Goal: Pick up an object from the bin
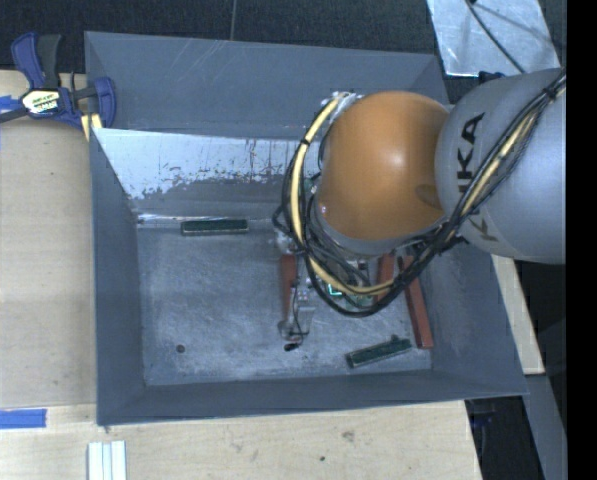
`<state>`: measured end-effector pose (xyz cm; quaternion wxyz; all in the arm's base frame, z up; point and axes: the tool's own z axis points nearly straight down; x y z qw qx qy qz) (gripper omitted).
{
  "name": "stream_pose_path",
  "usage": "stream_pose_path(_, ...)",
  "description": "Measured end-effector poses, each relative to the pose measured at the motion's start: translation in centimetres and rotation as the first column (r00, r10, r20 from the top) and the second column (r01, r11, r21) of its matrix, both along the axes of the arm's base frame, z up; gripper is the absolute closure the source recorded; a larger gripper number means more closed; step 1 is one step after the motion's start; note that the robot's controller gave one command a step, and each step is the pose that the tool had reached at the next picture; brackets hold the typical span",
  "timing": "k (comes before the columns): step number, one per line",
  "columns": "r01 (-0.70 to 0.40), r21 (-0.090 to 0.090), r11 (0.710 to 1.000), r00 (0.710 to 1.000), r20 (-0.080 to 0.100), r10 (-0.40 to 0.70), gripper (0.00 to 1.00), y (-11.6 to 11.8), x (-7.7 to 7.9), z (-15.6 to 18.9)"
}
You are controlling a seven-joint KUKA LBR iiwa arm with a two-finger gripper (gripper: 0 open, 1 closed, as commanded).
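Near mid-floor of the bin (118, 268), under the orange wrist cover (378, 163), the gripper (295, 336) pointed down at bare metal. Couldn't tell whether it was wide or narrow; nothing visibly held.

Closest piece: what looked like a red bar (289, 268) just at the gripper's 12 o'clock, partly hidden under the wrist cables (300, 183), long axis roughly 12-to-6.

Next out: a green strip (379, 351) at 3-to-4 o'clock, near but apart, lying about 9-to-3 with the 3 end tipped slightly up. Far bar (419, 316), also red-brown, sat beyond it at 3 o'clock by the wall, axis about 11-to-5, lower end just beside the strip. Far strip (215, 226) was at 11 o'clock, well apart, along the back wall, axis 9-to-3. Dark speck (181, 348) at 9 o'clock.

My read: pick not made yet. The red bar was the nearest candidate, and a grasp would have to close across it, 9-to-3.

Readable text: "KA" on the arm (538, 198), the rest cut off by cables. No labels legible on the parts.
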<state>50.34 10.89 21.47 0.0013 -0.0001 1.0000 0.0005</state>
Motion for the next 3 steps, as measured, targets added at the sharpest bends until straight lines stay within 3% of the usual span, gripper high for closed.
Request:
stream_pose_path(1, 0.031, -0.003, 1.0, 0.999, -0.007, -0.031, 0.0, -4.0, 2.9, -10.4)
stream_pose_path(2, -0.316, -0.004, 0.949, 0.949, 0.005, 0.316, 0.0, -9.8, 6.2, -14.4)
stream_pose_path(3, -0.315, -0.003, 0.949, 0.949, 0.013, 0.315, 1.0, -9.5, 6.5, -13.9)
